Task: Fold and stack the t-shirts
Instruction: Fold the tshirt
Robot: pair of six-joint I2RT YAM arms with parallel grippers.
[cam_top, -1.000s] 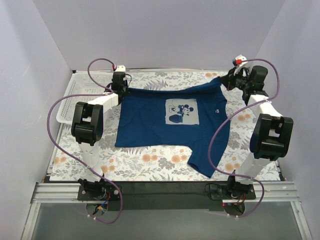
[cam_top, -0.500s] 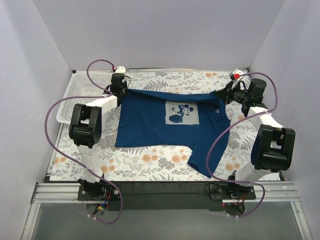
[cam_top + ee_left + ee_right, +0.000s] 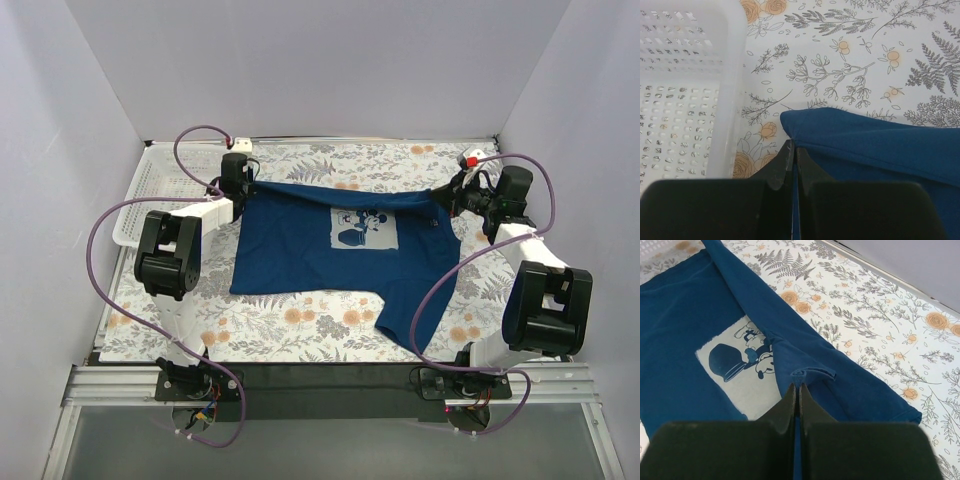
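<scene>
Across the middle of the top view, the navy t-shirt (image 3: 300, 250) lies on the floral tabletop (image 3: 300, 320). The left hand (image 3: 791, 148) and right hand (image 3: 796, 388) each pinch a far corner, raising that edge. Judging by this, the first fold has barely begun and nothing is stacked.

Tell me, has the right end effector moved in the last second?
Yes. The right end effector has come nearer, away from the back wall, pulling the blue t-shirt along.
</scene>
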